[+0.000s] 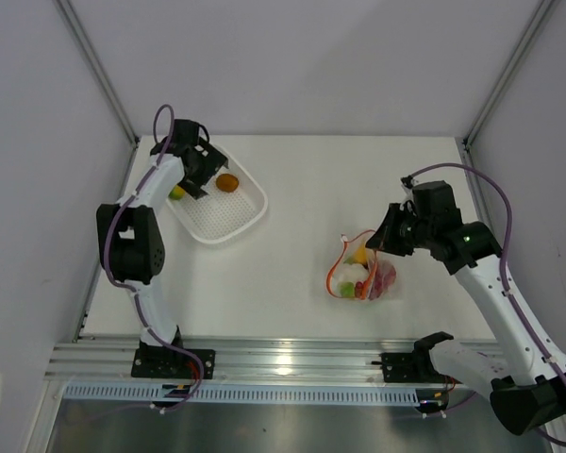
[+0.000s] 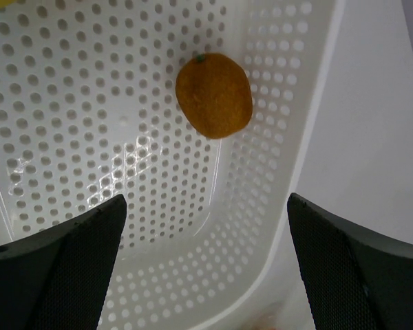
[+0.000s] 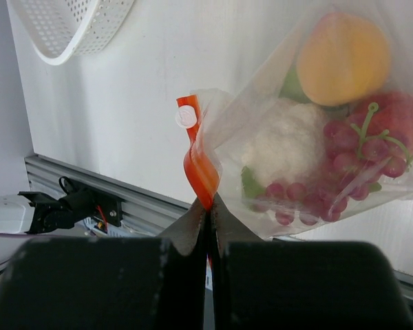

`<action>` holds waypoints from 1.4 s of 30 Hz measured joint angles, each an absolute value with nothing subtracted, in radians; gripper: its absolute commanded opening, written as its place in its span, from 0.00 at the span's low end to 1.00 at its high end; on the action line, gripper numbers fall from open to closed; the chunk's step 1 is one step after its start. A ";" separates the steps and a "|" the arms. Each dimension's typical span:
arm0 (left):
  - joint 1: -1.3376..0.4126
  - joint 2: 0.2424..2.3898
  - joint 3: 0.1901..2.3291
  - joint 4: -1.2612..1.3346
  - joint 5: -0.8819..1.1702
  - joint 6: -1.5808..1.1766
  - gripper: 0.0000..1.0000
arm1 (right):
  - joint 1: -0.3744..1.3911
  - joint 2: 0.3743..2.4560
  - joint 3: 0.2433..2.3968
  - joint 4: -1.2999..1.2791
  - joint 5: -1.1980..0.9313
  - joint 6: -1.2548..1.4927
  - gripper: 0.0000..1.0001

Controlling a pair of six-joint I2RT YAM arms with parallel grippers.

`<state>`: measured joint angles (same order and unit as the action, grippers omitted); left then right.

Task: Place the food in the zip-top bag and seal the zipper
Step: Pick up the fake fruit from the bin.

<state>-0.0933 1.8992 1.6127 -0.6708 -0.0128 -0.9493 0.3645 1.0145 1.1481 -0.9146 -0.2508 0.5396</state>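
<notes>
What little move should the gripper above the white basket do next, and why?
Probably lower the open left gripper onto the round orange toy fruit: it lies loose in the white perforated plastic basket right under that gripper, while the right gripper pinches the red-orange zipper strip of the clear plastic bag.

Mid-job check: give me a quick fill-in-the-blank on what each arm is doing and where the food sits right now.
1. The left fingers are open above the ____ in the basket.
2. The right fingers are shut on the bag's ____.
3. The grapes lie ____ the bag.

Missing words: orange; zipper; inside.
</notes>
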 measured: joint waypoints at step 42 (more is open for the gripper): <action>-0.074 2.325 1.971 -0.827 0.018 -1.310 0.48 | 0.355 1.109 1.148 -0.832 -0.242 0.521 0.00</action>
<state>-0.0742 2.3245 1.9709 -0.8268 0.0181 -1.3102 0.3550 1.1091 1.1484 -0.8322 -0.2424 0.5213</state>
